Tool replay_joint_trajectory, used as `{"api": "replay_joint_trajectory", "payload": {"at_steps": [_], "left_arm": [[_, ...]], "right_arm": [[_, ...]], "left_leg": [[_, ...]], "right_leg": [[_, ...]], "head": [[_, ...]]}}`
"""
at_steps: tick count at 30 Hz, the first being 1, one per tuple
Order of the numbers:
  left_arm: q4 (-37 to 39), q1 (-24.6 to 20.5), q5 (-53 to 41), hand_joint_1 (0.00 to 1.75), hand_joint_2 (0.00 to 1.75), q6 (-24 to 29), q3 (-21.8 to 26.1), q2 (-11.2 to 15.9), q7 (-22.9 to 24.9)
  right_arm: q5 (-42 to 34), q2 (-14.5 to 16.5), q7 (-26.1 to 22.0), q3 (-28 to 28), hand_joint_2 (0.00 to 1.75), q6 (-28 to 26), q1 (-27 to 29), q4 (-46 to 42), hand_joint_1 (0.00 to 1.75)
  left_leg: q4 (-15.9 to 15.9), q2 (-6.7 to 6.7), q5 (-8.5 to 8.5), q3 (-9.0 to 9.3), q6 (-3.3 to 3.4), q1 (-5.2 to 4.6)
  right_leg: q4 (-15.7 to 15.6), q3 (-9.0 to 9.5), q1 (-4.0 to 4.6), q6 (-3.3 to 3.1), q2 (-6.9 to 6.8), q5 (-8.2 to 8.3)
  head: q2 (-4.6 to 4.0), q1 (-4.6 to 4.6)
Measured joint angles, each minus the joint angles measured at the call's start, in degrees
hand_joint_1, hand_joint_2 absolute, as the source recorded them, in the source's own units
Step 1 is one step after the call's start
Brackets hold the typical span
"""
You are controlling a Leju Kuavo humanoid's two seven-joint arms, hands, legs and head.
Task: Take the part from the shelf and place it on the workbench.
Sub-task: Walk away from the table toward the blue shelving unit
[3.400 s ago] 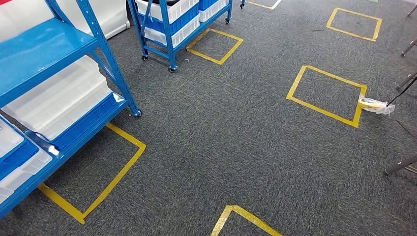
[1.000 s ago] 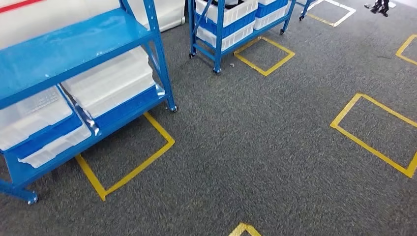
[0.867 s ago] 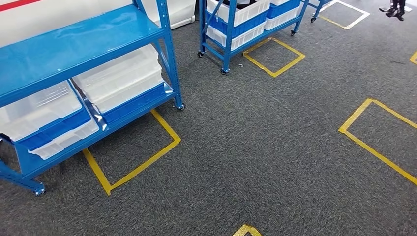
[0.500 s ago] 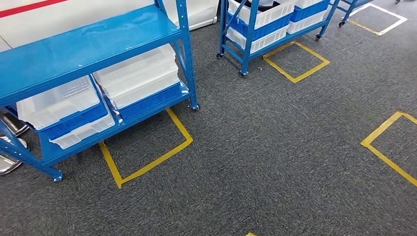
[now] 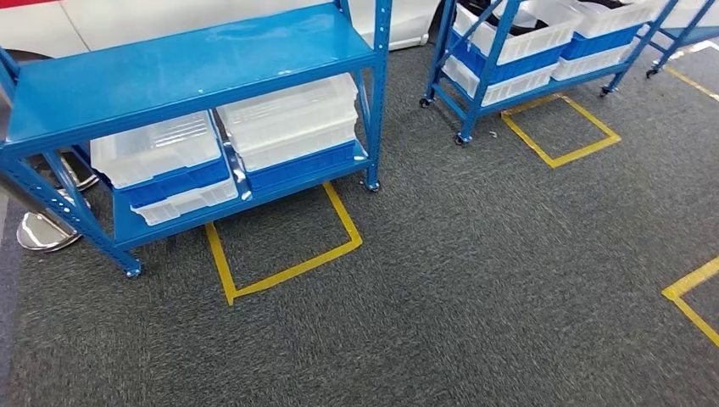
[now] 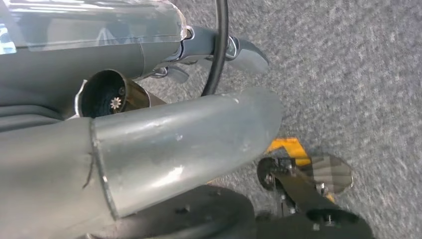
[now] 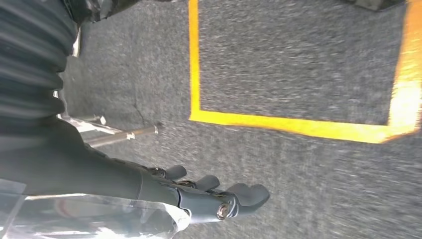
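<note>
At the far left of our head view a shiny round metal base (image 5: pixel 41 231) stands on the grey carpet (image 5: pixel 475 280), just beside the corner post of the near blue shelf (image 5: pixel 195 68). Under its bare top board we see two white bins (image 5: pixel 157 148) side by side, each stacked on a blue bin (image 5: pixel 301 163). We cannot make out the part in any of them.

In front of this shelf a yellow tape square (image 5: pixel 284 270) is marked on the carpet, its far side open toward the shelf's lower board. Further right and further back a second wheeled blue shelf (image 5: pixel 487 64) carries more white and blue bins, and the top bins (image 5: pixel 526 17) hold something dark that we cannot identify. A second tape square (image 5: pixel 560 157) lies in front of it, and a tape corner (image 5: pixel 691 292) shows at the right edge.

Our left hand (image 6: pixel 179 139) hangs over the carpet with its thick thumb well apart from its fingers (image 6: pixel 246 54). It holds nothing and touches nothing. Our right hand (image 7: pixel 199 196) also hangs over the carpet near a yellow tape line (image 7: pixel 298 127), its fingers (image 7: pixel 251 193) loosely extended and side by side, with nothing in them.
</note>
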Motion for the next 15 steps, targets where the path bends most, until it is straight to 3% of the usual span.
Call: {"api": "replay_joint_trajectory", "payload": {"at_steps": [1, 3, 7, 8, 11, 12, 13, 15], "left_arm": [[0.0, -0.1, 0.0, 0.00, 0.00, 0.1, 0.0, 0.0, 0.1], [0.0, -0.1, 0.1, 0.00, 0.00, 0.2, 0.0, -0.1, 0.3], [0.0, -0.1, 0.1, 0.00, 0.00, 0.5, 0.1, -0.1, 0.5], [0.0, -0.1, 0.1, 0.00, 0.00, 0.6, 0.2, -0.1, 0.7], [0.0, 0.1, -0.1, 0.00, 0.00, 0.8, 0.5, -0.1, 1.3], [0.0, 0.1, -0.2, 0.00, 0.00, 0.7, 0.5, -0.1, 1.5], [0.0, 0.2, -0.3, 0.00, 0.00, 0.8, 0.6, -0.1, 1.7], [0.0, 0.3, -0.6, 0.00, 0.00, 0.7, 0.6, 0.0, 2.1]], "right_arm": [[0.1, 0.0, 0.1, 0.0, 1.75, 0.1, 0.1, 0.0, 0.00], [0.2, 0.0, 0.3, 0.0, 1.75, 0.3, 0.2, 0.0, 0.00], [0.4, 0.0, 0.6, 0.0, 1.75, 0.5, 0.2, 0.0, 0.00], [0.4, 0.0, 0.7, 0.0, 1.75, 0.7, 0.3, 0.0, 0.00], [0.6, 0.0, 1.1, 0.0, 1.75, 1.0, 0.5, 0.0, 0.00], [0.6, 0.0, 1.0, 0.0, 1.75, 1.0, 0.4, 0.0, 0.00], [0.6, 0.1, 0.9, 0.0, 1.75, 1.0, 0.3, 0.0, 0.00], [0.6, 0.3, 0.6, 0.0, 1.75, 1.0, 0.3, 0.0, 0.00]], "left_leg": [[-0.1, -0.53, 0.06, 0.02, 0.21, -0.09], [0.0, -1.38, 0.07, -0.03, 0.36, -0.23], [0.0, -2.04, 0.04, 0.02, 0.40, -0.31], [0.1, -2.81, -0.05, 0.14, 0.33, -0.33], [1.1, -6.07, -0.65, -0.15, -0.62, -0.39], [1.2, -6.78, -0.74, -0.39, -1.04, -0.37], [1.2, -7.01, -0.76, -0.46, -1.33, -0.30], [2.7, -5.19, -1.87, -1.07, -1.93, -0.40]], "right_leg": [[3.7, -1.79, -0.01, 0.00, 1.27, -1.89], [9.8, -4.93, -0.03, 0.02, 2.15, -4.54], [11.9, -6.25, -0.02, 0.02, 2.23, -4.69], [9.7, -5.58, -0.03, -0.07, 2.44, -2.62], [-2.0, -1.55, 0.03, -0.78, 5.58, 4.28], [-3.5, -0.94, 0.11, -1.07, 6.14, 4.63], [-3.7, -0.76, 0.02, -1.36, 5.48, 4.69], [-4.1, -0.34, -0.22, -2.12, 4.14, 4.80]], "head": [[0.00, 0.02], [0.00, 0.02], [0.00, 0.02], [0.00, 0.02], [0.00, -0.01], [0.00, -0.01], [0.00, -0.01], [0.00, -0.14]]}}
